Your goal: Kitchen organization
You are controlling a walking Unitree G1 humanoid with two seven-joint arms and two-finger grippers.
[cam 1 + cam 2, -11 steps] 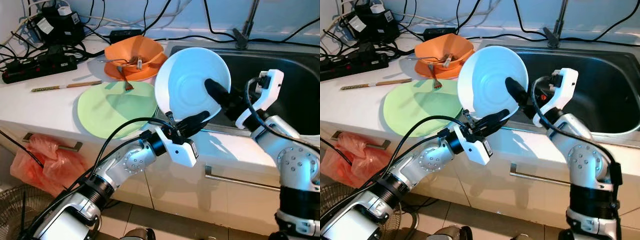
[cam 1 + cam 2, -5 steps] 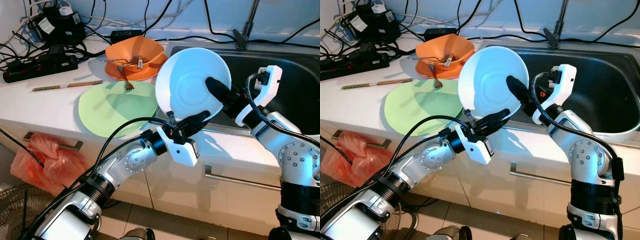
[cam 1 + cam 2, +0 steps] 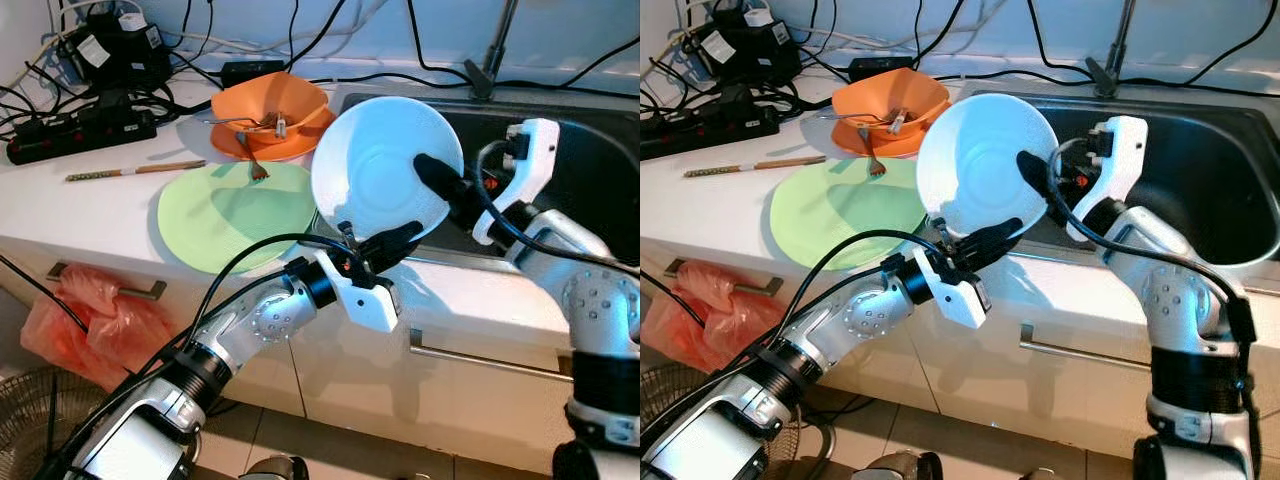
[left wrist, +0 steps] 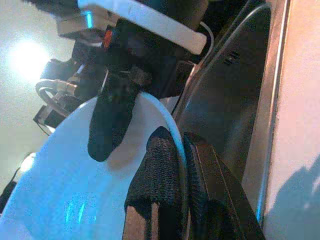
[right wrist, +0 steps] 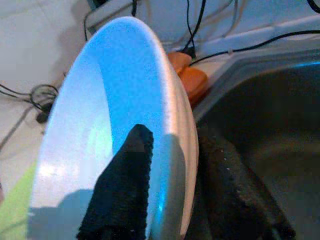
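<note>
Kitchen counter [image 3: 90,215], sink [image 3: 590,140] as landmark: I log the white bowl [image 3: 375,170] upright over its near rim, left gripper [image 3: 385,243] and right gripper [image 3: 440,180] both clamped on it, right wrist since turned — handover pending.

Glossy white bowl [image 3: 385,168] — brushed steel sink [image 3: 590,190].

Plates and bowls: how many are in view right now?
4: a white bowl held on edge over the sink rim by both tools, a green plate flat on the counter, an orange bowl on an orange plate behind it. More may hide inside the sink.
</note>
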